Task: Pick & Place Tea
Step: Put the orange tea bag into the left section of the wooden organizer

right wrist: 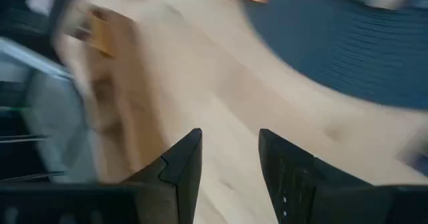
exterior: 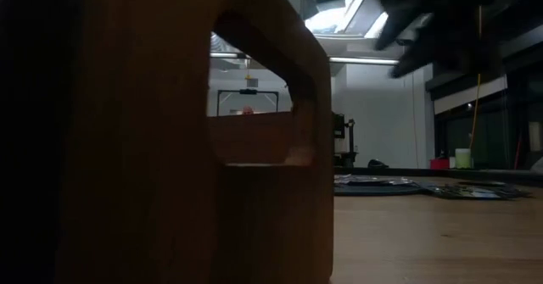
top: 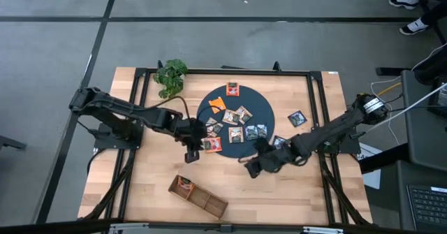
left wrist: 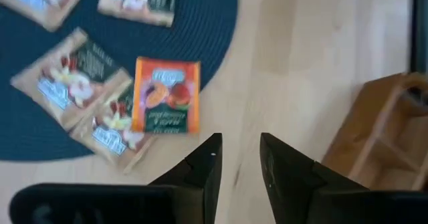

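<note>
With the left gripper [left wrist: 237, 158] empty and parted just off the round mat [left wrist: 207, 23], we should square over the orange sachet [left wrist: 166, 95] on its edge; the right gripper [right wrist: 227, 154], also parted and empty, moves nearby.

Two dark jointed arms; each end effector seemingly matte black.

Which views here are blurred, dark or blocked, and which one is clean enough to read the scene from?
High view: evenly lit and sharp, the round mat and tea sachets readable. Low view: dim and backlit by ceiling lights, the brown tray fills the left half. Left wrist view: mildly soft, the orange sachet still legible. Right wrist view: heavily smeared, the mat's edge only a dark patch.
</note>
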Available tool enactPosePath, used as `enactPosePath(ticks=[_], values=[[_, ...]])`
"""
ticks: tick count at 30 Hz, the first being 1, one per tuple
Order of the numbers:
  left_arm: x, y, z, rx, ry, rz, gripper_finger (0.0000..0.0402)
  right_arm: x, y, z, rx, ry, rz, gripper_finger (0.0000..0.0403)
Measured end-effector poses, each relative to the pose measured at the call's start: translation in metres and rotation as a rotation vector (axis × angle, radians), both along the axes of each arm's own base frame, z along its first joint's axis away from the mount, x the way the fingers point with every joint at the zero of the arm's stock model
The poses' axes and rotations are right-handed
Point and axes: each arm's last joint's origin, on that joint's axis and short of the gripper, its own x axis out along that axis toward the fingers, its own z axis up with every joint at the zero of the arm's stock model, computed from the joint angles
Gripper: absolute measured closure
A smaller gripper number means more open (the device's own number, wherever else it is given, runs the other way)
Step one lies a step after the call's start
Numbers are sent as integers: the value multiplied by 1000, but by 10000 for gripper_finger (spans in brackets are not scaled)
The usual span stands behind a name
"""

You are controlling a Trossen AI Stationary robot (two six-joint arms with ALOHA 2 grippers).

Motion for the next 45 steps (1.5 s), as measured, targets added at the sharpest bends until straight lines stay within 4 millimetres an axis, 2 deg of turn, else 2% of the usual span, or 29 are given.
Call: enactPosePath(ticks=[3,6,13,18,25,34,37,45], values=[[1,10,-18,15,3,11,304,7,-15,-12,50,-107,-48,253],[5,22,-32,17,-27,46,304,12,-35,-18,61,-136,-111,253],[15,48,-54,-53,1,165,309,28,-75,-10,60,-167,-188,253],[18,58,-69,-126,61,172,311,36,-92,-11,56,-165,-199,253],[23,61,-94,-181,152,153,316,47,-101,-28,117,-137,-203,253],[30,60,-120,-222,221,152,333,66,-99,-62,258,-118,-161,253],[33,60,-120,-225,195,167,340,67,-99,-70,261,-93,-159,253],[38,62,-119,-200,139,222,360,67,-99,-74,256,-80,-159,253]])
